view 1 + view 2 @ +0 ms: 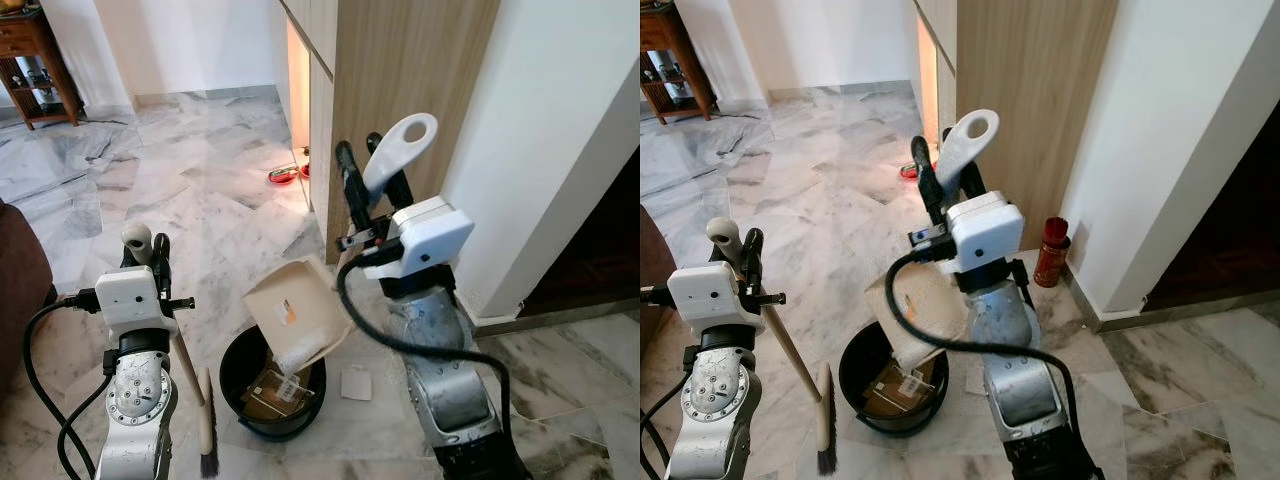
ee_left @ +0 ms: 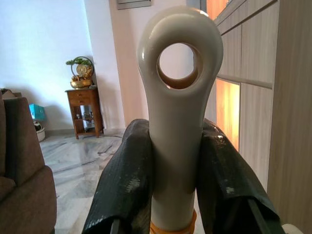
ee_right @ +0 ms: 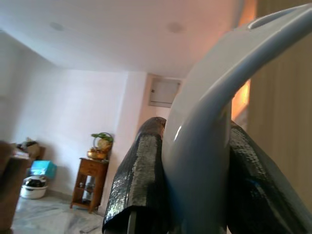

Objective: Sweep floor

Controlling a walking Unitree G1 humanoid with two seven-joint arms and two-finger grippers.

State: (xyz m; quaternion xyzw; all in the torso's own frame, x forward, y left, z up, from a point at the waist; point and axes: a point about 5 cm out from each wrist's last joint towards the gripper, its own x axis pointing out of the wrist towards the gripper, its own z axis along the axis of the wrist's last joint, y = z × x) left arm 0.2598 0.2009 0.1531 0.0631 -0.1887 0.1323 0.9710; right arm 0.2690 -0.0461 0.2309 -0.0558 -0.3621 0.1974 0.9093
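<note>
Around 1 black bin (image 1: 270,385) on the marble floor: 1 cream dustpan (image 1: 293,310) tipped over its rim, 1 hand broom (image 1: 207,432) just left, 1 white scrap (image 1: 355,383) just right, 1 red can (image 1: 1051,252) farther right.

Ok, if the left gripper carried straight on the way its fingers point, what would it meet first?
Hard to judge depth. The left gripper, shut on the brush handle, points up and forward over open marble floor. The wooden cabinet lies just to one side; the far wall probably comes first.
</note>
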